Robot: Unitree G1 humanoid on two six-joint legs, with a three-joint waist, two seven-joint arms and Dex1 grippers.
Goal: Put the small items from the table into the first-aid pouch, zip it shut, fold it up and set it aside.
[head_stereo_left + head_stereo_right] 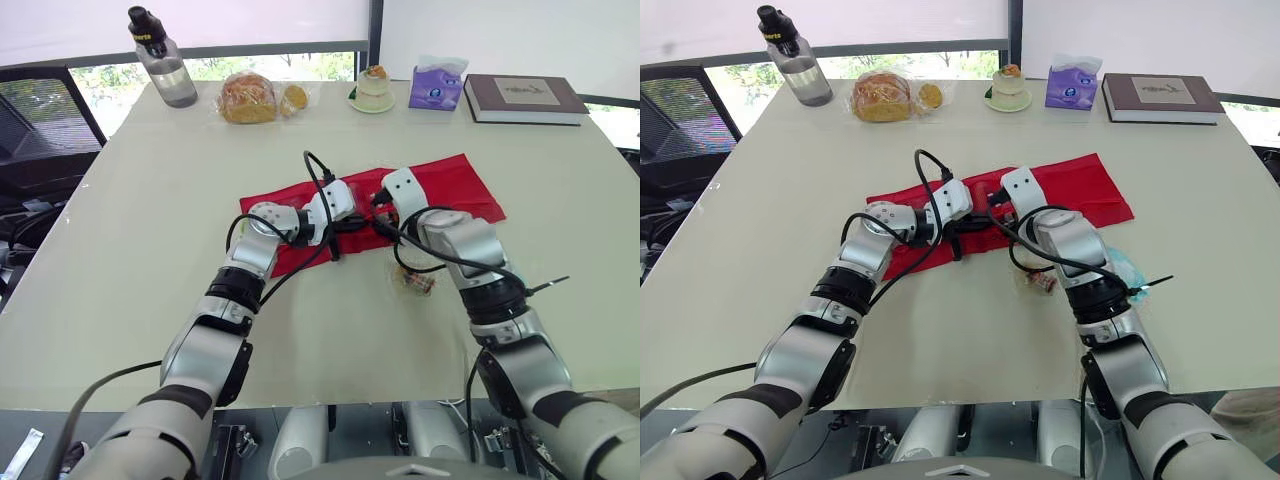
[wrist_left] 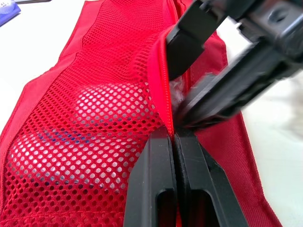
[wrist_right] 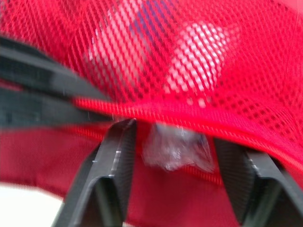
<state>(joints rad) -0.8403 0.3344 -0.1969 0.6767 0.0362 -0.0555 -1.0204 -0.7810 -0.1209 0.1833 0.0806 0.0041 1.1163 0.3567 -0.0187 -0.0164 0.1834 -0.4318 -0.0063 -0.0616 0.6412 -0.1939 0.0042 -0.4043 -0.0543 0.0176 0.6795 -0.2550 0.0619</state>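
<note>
The red first-aid pouch (image 1: 440, 185) lies unfolded mid-table, and white and blue items show through its mesh pocket (image 2: 90, 132). My left gripper (image 2: 173, 137) is shut on the pocket's red zipper edge, lifting it slightly. Facing it, my right gripper (image 3: 177, 137) stands open at the pocket mouth. A crinkled clear packet (image 3: 177, 149) sits between its fingers without visibly touching them. In the head views the two grippers meet over the pouch's middle (image 1: 365, 222). Another small wrapped item (image 1: 413, 282) lies on the table beside my right forearm.
Along the far edge stand a water bottle (image 1: 160, 58), bagged bread (image 1: 248, 98), a small cake on a plate (image 1: 374, 88), a purple tissue pack (image 1: 437, 85) and a book (image 1: 523, 97). A black chair (image 1: 40, 120) is off the table's left side.
</note>
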